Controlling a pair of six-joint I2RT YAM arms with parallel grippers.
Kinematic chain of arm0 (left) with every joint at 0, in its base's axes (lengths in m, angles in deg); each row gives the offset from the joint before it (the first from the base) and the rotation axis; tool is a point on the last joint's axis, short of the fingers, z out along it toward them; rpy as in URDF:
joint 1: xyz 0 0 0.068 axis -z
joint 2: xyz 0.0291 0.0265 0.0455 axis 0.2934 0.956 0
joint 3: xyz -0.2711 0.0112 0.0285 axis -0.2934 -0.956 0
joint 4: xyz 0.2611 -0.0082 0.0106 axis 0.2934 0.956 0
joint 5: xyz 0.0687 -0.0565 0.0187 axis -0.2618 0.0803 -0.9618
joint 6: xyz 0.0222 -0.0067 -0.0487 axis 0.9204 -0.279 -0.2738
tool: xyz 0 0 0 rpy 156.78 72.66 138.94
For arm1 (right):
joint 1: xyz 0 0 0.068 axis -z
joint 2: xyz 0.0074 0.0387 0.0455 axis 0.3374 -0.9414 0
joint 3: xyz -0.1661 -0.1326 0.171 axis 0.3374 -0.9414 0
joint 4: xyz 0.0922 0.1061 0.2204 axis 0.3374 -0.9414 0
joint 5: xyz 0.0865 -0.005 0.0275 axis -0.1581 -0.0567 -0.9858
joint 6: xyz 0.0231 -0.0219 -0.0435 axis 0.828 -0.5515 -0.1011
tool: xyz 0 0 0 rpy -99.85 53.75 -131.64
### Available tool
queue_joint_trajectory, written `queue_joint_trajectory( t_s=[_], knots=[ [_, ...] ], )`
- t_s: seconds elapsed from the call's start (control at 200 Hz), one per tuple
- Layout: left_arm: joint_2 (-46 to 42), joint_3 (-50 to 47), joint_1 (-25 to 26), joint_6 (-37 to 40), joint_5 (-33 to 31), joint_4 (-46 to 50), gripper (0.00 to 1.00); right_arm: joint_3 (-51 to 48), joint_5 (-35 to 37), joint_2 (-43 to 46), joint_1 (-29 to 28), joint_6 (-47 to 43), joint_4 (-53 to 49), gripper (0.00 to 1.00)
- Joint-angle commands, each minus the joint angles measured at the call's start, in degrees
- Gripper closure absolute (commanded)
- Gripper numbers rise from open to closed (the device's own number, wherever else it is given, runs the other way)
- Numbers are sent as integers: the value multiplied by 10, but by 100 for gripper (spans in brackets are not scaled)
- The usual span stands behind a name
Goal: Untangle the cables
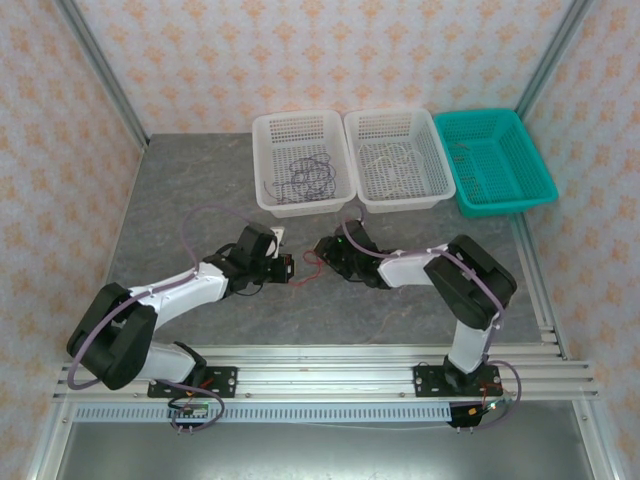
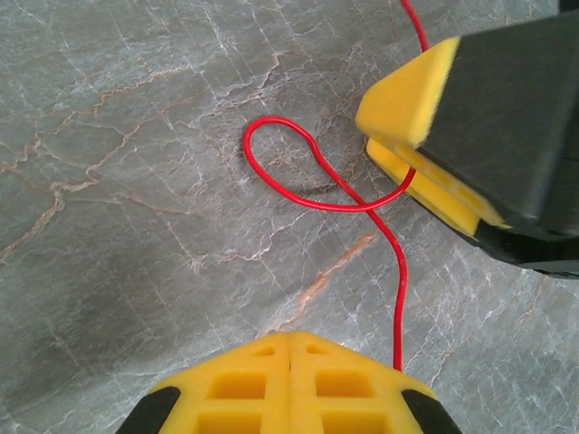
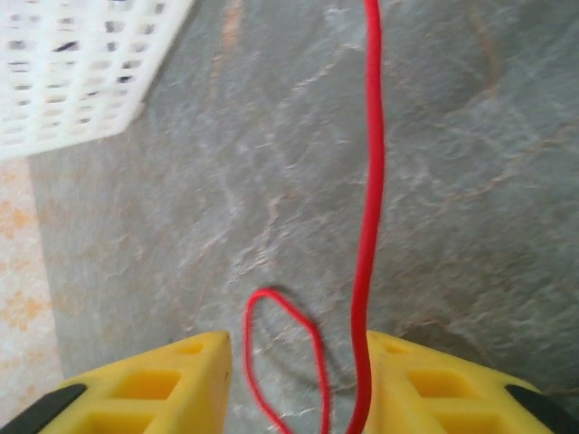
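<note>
A thin red cable (image 1: 306, 262) lies on the grey table between my two grippers, and its tail trails toward the near left. In the left wrist view the red cable (image 2: 399, 289) makes one loop and slips under the right finger of my left gripper (image 2: 291, 339). That gripper's jaws are pressed together, and I cannot tell whether the cable is pinched. My right gripper (image 2: 391, 136) faces it, open, with the cable entering its gap. In the right wrist view the red cable (image 3: 369, 226) and its small loop lie between the spread fingers of the right gripper (image 3: 298, 344), which do not clamp it.
Three baskets stand at the back of the table. The left white basket (image 1: 268, 165) holds a dark cable, the middle white basket (image 1: 438, 165) holds a white cable, and a teal basket (image 1: 535, 170) is on the right. Patterned walls enclose the table.
</note>
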Motion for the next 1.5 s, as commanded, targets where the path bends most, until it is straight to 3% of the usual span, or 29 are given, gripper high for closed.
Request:
queue_joint_trajectory(
  t_s=[0.0,0.11,0.24,0.305,0.37,0.53,0.731,0.791,0.871,0.911,0.961,1.051,1.151,1.316,1.496],
  knots=[
    [-23,-6,3,10,-16,-24,100,2,39,-12,6,26,-1,72],
    [-34,-8,3,15,-28,-15,100,-9,56,5,18,27,-4,100],
    [-37,4,2,13,-122,60,100,-53,73,72,66,42,-13,100],
    [-37,4,-4,3,-185,102,100,-88,79,121,106,59,-26,100],
    [-38,-6,-21,-11,-206,118,100,-120,81,175,156,69,-49,100],
    [-35,-35,-57,-42,-181,103,100,-172,107,310,254,51,-145,100],
    [-15,-23,-58,-49,-172,92,100,-199,99,413,300,22,-197,100],
    [-6,-21,-58,-43,-125,61,100,-195,67,406,299,6,-189,100],
    [-7,-32,-54,-49,-9,-39,100,-189,33,398,296,-7,-187,100],
    [-16,-39,-41,-64,39,-96,100,-185,32,399,291,-13,-194,100],
    [-35,-29,-12,-59,74,-129,89,-179,33,403,283,-26,-202,100],
    [-67,40,58,25,57,-78,70,-158,30,404,262,-64,-217,100],
    [-68,120,114,96,38,-34,58,-129,19,390,243,-105,-239,100],
    [13,245,186,215,7,63,51,-102,-14,377,235,-113,-255,100],
    [134,304,206,229,-20,53,50,-59,-37,380,232,-118,-303,100]
  ],
)
